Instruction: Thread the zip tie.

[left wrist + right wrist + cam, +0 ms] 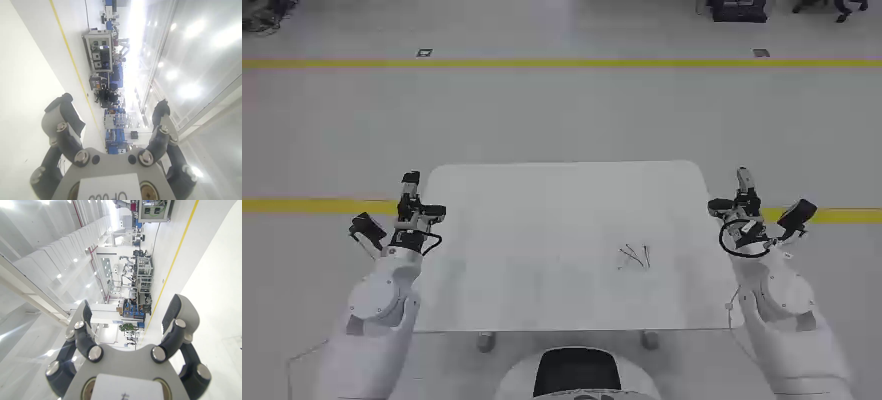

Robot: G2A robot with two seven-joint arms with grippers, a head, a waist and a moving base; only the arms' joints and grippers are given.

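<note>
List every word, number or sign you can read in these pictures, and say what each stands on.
"N": small white sign on blue equipment in the room behind.
Left mount label, behind the left hand: upside down, cut off, unreadable.
Right mount label, behind the right hand: cut off, unreadable.

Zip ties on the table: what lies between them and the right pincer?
Top view: only bare white table between the thin dark plastic zip ties and the open right pincer.

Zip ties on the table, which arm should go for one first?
Right. The zip ties lie nearer the right gripper; the left gripper sits across the table. Both grippers are open.
</note>
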